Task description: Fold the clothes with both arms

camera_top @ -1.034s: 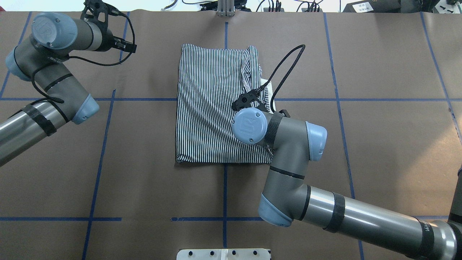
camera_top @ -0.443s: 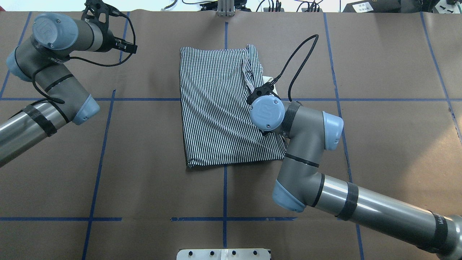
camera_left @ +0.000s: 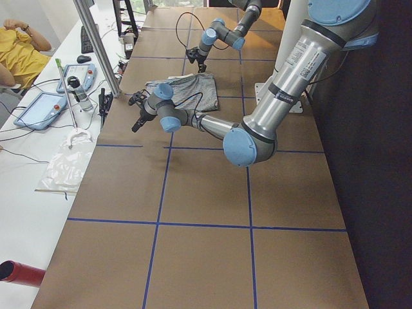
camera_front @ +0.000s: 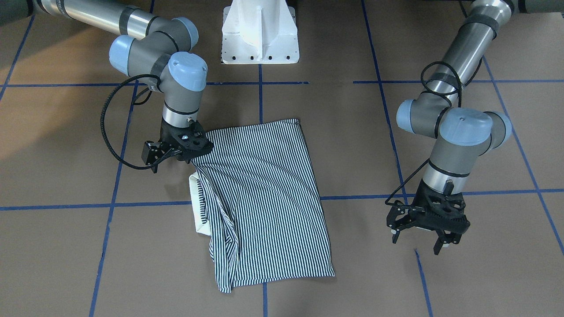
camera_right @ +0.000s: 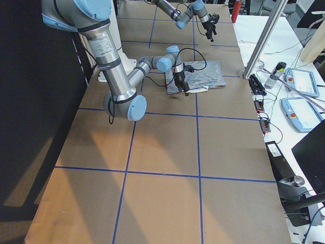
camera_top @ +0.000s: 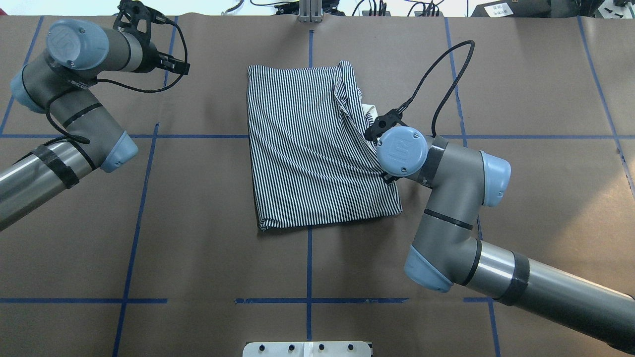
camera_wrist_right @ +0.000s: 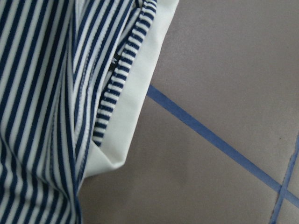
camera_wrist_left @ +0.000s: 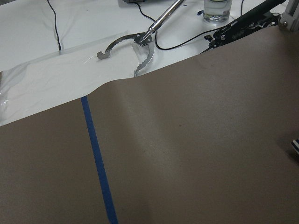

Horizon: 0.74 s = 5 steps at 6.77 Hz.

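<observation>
At the polo shirt's robot-side corner, the right gripper (camera_front: pixel 187 152) is wide open. Creases fan out from it, but the jaw tips are hidden under the wrist. The shirt is a folded rectangle spreading from that pincer toward the left gripper (camera_front: pixel 416 244) and away from the pedestal (camera_front: pixel 260 31), skewed against the tape lines. The cream collar (camera_wrist_right: pixel 135 98) pokes out just past the pincer on its inboard side, with bunched fabric next to it. The left gripper hangs spread wide and empty, well apart from the cloth.

My read: this step is squaring the bundle. Pull low and slow along the table (camera_front: pixel 440 286) so the layers don't shear, and tuck the collar before any next fold. The left one should pin the opposite edge, else the whole stack just drags.

Room: bare paper on the outboard side of the pincer. The pedestal sits behind it, and its own cable loop (camera_front: pixel 105 132) hangs outboard, so watch for a snag.
</observation>
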{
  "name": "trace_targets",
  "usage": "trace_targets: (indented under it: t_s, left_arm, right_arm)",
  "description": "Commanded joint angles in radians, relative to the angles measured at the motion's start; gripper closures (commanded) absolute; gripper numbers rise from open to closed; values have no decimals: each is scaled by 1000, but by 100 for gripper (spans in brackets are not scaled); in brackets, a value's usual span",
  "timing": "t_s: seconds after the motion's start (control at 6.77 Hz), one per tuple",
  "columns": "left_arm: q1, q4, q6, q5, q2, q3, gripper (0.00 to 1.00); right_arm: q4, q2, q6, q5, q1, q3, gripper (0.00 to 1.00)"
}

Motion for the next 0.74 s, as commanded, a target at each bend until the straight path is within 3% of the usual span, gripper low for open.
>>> trace_targets:
  t_s: [0.0,0.3,0.59]
  left_arm:
    - [-1,0,-2,0,0,0,0]
    - [1,0,-2,0,0,-2,0]
    - [-1,-2,-4,-44,6,-3,0]
  right_arm:
    - [1,-7,18,0,14,30,1]
    - [-2,144,90,1,19,-34,1]
    - [6,308,134,0,25,-241,1]
